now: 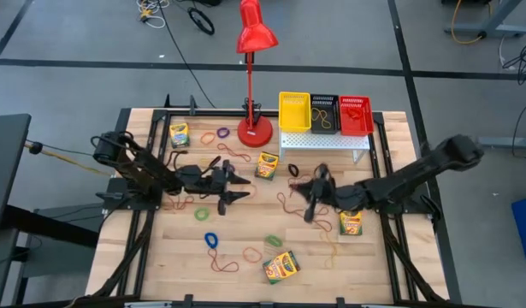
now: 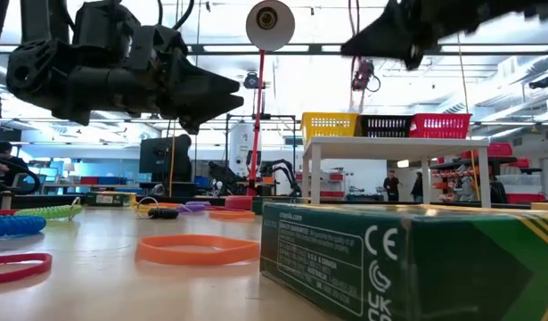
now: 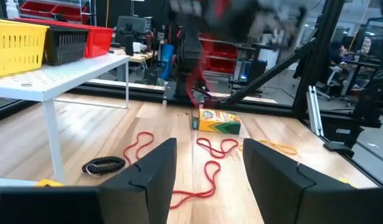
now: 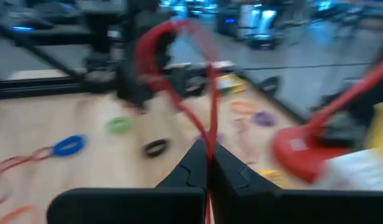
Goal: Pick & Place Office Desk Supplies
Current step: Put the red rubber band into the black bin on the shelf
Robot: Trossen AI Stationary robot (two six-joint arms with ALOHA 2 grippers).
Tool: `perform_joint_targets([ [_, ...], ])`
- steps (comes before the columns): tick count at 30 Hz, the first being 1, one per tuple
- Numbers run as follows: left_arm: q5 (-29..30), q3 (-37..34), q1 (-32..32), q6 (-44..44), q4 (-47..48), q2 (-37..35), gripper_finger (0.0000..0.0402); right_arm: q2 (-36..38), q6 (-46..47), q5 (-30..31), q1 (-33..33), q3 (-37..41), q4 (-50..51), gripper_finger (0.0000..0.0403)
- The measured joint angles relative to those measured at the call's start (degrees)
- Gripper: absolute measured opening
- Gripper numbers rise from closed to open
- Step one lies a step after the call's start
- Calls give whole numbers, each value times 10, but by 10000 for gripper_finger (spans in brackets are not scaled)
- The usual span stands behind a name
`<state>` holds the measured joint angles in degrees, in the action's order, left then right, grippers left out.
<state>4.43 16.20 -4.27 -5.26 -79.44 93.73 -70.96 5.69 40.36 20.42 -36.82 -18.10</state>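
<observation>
1. High view: the left hand hovers over the middle-left of the wooden tabletop, its fingers spread with nothing between them. The right hand reaches in from the right side, just in front of the white perforated stand. Crayon boxes lie scattered: one near the back-left corner, one beside the red desk lamp's base, one under the right arm and one at the front. Rubber-band loops in red, orange, purple, blue and green lie across the tabletop, among them a blue loop. Yellow, black and red baskets stand on the stand.

2. Low view: a crayon box fills the near right, an orange loop lies flat beside it, and the left arm's hand hangs above the tabletop.

3. Left wrist view: the left fingers stand wide apart, empty; past them lie a red band, a coiled black band and a crayon box.

4. Right wrist view: the right fingers are pressed together, pinching a red rubber band that loops up in the air above them.
</observation>
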Motion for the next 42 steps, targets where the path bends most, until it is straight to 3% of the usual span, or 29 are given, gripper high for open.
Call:
perform_joint_targets([
  [5, 2, 0, -7, 4, -2, 0, 175, 67, -44, 40, -54, -88, 161, 1],
  [12, 4, 0, -20, 3, -1, 0, 158, 82, -104, 44, -205, -202, 304, 0],
  [17, 5, 0, -34, 10, 3, 0, 150, 82, -76, -17, -333, -235, 360, 0],
  [22, 20, 0, -40, 21, 3, 0, 145, 63, -14, -130, -474, -235, 413, 4],
  [26, 34, 0, -40, 22, 3, 0, 145, 28, -10, -192, -546, -235, 414, 5],
  [35, 35, 0, -40, 21, 3, 0, 145, -46, 8, -246, -608, -235, 417, 19],
  [42, 35, 0, -40, 21, 3, 0, 145, -37, 9, -234, -607, -235, 415, 109],
])
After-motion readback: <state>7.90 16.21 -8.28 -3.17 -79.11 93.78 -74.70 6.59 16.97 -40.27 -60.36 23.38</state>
